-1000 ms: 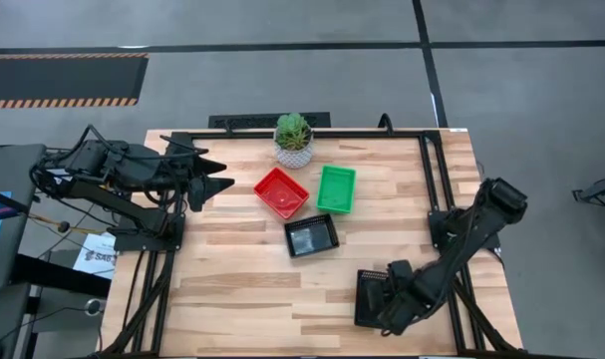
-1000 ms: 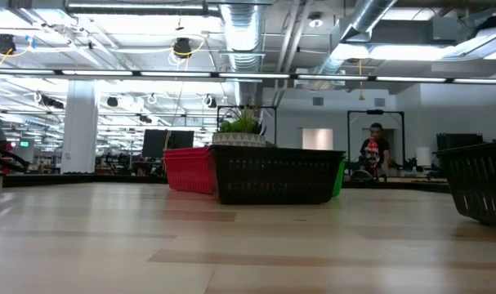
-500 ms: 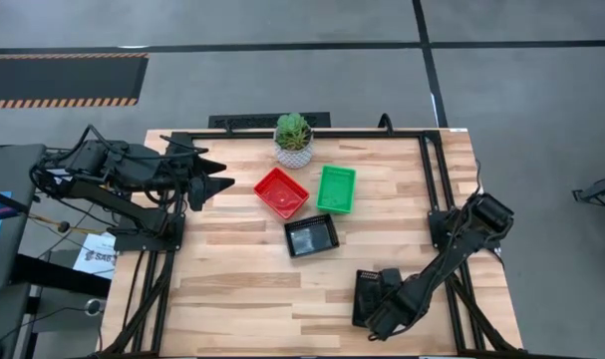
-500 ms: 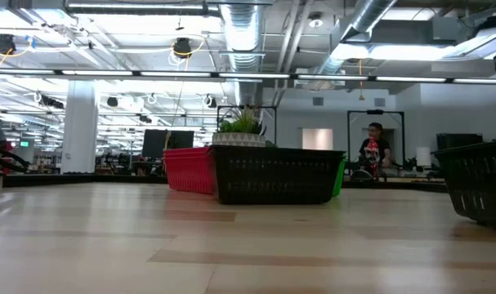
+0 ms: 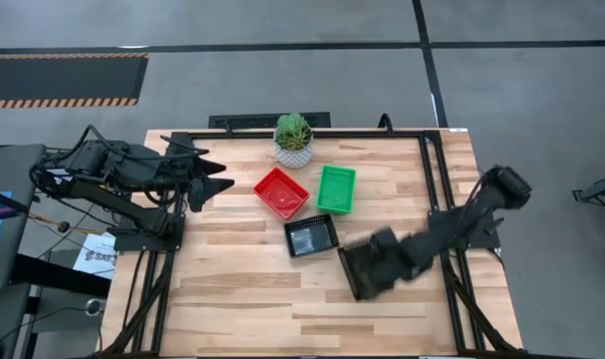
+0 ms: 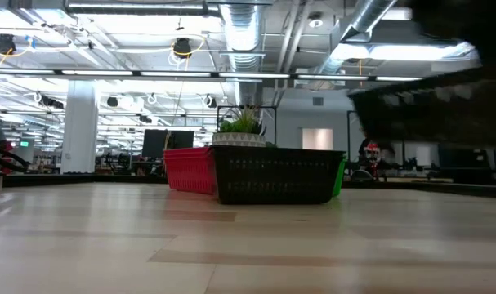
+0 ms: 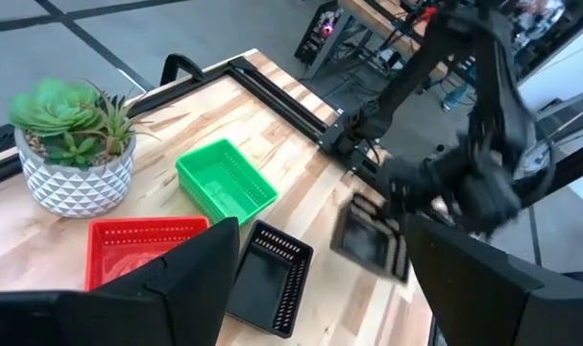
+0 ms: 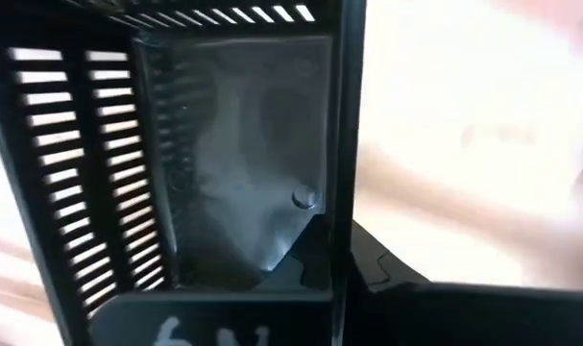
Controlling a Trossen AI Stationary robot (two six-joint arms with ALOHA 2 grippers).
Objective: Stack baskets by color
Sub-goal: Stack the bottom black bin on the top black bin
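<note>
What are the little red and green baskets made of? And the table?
The red basket and green basket look like molded plastic: bright even color, thin slotted walls, a slight sheen. The table looks like wood: pale planks joined side by side with visible grain, smooth and probably sealed, though the pictures cannot confirm that.

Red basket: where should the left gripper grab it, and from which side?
Pinch the red basket by its thin upright rim, coming from above, one finger inside the wall. It sits flat, open side up; the left gripper waits open beside it.
</note>
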